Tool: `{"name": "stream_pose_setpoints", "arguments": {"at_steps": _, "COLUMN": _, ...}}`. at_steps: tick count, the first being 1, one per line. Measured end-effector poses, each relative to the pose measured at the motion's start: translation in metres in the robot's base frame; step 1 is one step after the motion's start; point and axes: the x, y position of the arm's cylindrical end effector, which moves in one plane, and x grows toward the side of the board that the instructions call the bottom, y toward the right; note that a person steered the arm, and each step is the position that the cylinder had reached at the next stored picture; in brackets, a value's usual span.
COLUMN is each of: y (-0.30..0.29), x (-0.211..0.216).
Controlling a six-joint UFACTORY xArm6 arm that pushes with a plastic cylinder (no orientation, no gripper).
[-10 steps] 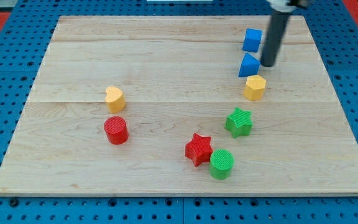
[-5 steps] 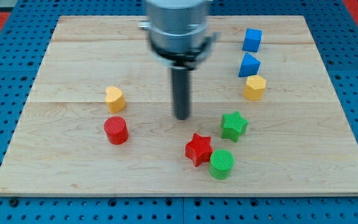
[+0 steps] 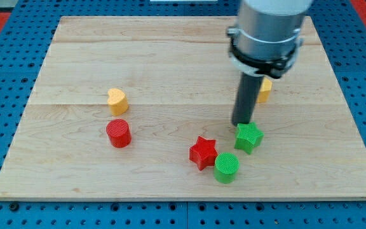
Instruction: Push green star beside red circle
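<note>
The green star (image 3: pixel 249 137) lies right of the board's middle, toward the view's bottom. The red circle (image 3: pixel 118 133) stands far to its left, with a wide gap between them. My tip (image 3: pixel 241 123) is down on the board, touching the star's upper left edge. The rod and arm body rise above it and hide the blue blocks.
A red star (image 3: pixel 203 152) and a green circle (image 3: pixel 226 168) sit just below-left of the green star. A yellow heart (image 3: pixel 116 100) lies above the red circle. A yellow block (image 3: pixel 265 91) shows partly behind the rod. The wooden board (image 3: pixel 75 63) sits on blue pegboard.
My tip moved from the board's middle to the right, onto the green star's upper left. The green star shifted slightly right and down. The arm now covers the blue blocks.
</note>
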Motion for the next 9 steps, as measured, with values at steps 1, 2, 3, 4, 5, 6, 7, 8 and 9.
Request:
{"name": "stream_pose_setpoints", "arguments": {"at_steps": 1, "y": 0.057, "x": 0.014}}
{"name": "stream_pose_setpoints", "arguments": {"at_steps": 2, "y": 0.033, "x": 0.034}}
{"name": "stream_pose_setpoints", "arguments": {"at_steps": 3, "y": 0.03, "x": 0.083}}
{"name": "stream_pose_setpoints", "arguments": {"at_steps": 4, "y": 0.051, "x": 0.083}}
{"name": "stream_pose_setpoints", "arguments": {"at_steps": 5, "y": 0.109, "x": 0.102}}
{"name": "stream_pose_setpoints", "arguments": {"at_steps": 6, "y": 0.069, "x": 0.131}}
{"name": "stream_pose_setpoints", "arguments": {"at_steps": 7, "y": -0.045, "x": 0.098}}
{"name": "stream_pose_setpoints", "arguments": {"at_steps": 8, "y": -0.151, "x": 0.059}}
{"name": "stream_pose_setpoints", "arguments": {"at_steps": 9, "y": -0.16, "x": 0.037}}
